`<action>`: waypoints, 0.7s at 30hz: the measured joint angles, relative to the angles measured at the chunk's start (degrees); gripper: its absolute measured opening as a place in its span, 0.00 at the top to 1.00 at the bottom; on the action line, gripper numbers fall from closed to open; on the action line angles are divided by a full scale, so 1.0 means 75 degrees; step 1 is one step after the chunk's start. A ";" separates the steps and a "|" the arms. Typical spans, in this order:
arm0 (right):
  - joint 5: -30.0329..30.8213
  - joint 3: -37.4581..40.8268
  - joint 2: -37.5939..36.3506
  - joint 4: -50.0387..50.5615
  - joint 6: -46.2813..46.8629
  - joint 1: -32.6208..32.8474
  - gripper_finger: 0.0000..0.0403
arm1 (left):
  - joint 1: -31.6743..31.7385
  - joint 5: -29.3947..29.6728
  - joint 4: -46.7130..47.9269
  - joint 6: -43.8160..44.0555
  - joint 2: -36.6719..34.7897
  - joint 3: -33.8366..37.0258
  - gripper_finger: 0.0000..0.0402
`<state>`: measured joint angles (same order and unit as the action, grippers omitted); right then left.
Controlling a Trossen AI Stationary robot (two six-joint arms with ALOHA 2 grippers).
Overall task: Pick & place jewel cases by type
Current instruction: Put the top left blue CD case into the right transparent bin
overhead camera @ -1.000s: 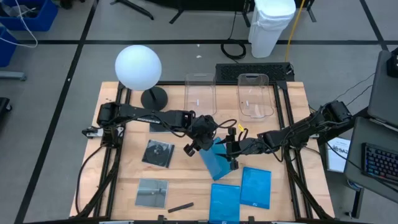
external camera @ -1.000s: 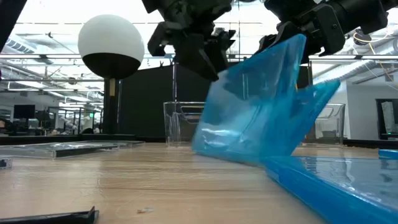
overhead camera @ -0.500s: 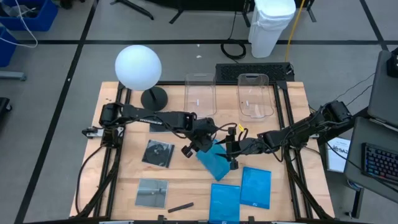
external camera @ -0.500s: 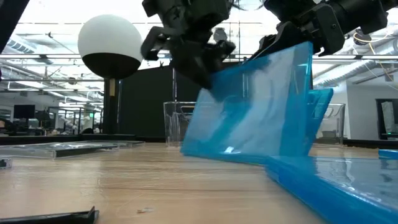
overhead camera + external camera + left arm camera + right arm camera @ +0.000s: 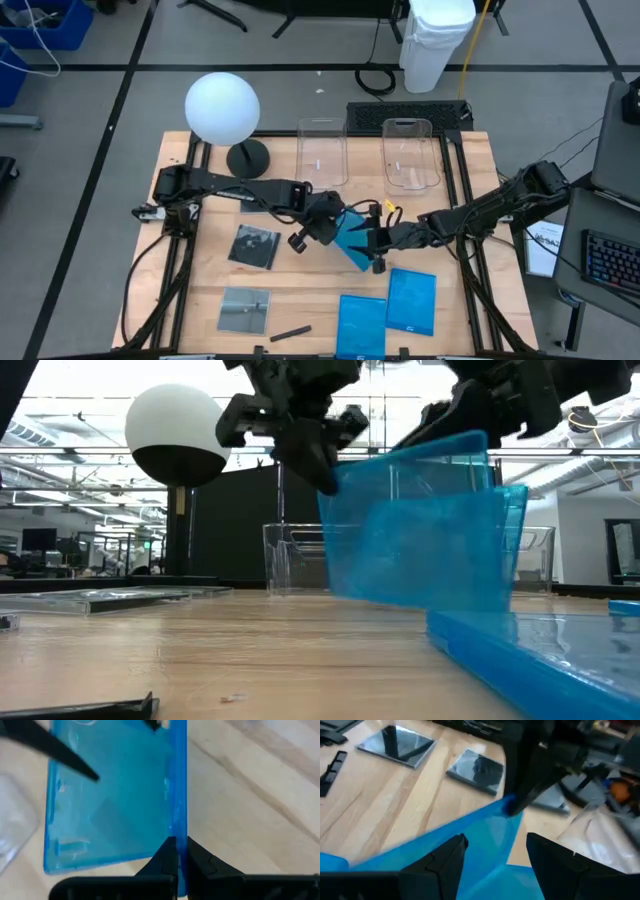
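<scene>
A bright blue jewel case [image 5: 352, 243] is held at a slant over the table's middle, between both grippers; it also shows in the low view [image 5: 420, 530]. My left gripper [image 5: 330, 225] comes from the left and is shut on it. My right gripper [image 5: 376, 244] comes from the right with its fingers wide apart astride the case's top. Two more blue cases [image 5: 361, 322] [image 5: 411, 300] lie flat at the near right. Dark cases [image 5: 254, 245] [image 5: 245, 308] lie flat at the left. My left gripper pinches the case's thin side edge [image 5: 178, 832] between its two fingertips. In the low view this is the upper left corner [image 5: 335, 475], with the fingers slanting down. The case is held up at a slant; whether its lower edge touches the table, I cannot tell. My right gripper has the case's top edge [image 5: 485, 827] between its widely spread fingers [image 5: 452, 852], coming from the right and above. The blue plastic fills the gap between them.
Two clear tubs [image 5: 321, 150] [image 5: 410, 155] stand at the far edge. A white globe lamp [image 5: 222, 108] stands at the far left. A small dark stick [image 5: 290, 332] lies near the front edge. Bare wood shows between the dark cases and the blue ones.
My left gripper has shut on the blue case's edge. The case, slanted a second ago with its lower corner down toward the near side, has turned but is still slanted and looks narrower from above.
</scene>
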<state>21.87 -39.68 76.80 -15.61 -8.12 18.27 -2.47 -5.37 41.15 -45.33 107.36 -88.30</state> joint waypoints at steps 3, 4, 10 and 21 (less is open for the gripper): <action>0.0569 0.0000 -0.0515 0.0279 -0.0296 0.0127 0.48 | -0.0086 0.0389 0.0130 0.0187 -0.0367 -0.0002 0.98; 0.0753 0.0000 -0.0696 0.0335 -0.0394 0.0164 0.48 | -0.0097 0.0517 0.0189 0.0288 -0.0451 -0.0002 0.98; 0.1551 -0.0003 -0.1875 0.1052 -0.0449 0.0385 0.48 | -0.0136 0.1439 0.0317 0.0545 -0.1048 -0.0002 0.98; 0.2533 0.0001 -0.3017 0.3104 0.0728 0.0633 0.48 | 0.0568 0.1900 -0.1170 0.0512 -0.1929 -0.0005 0.98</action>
<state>40.87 -39.67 54.17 7.67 -2.66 23.02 1.79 8.88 32.38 -41.49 92.90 -88.33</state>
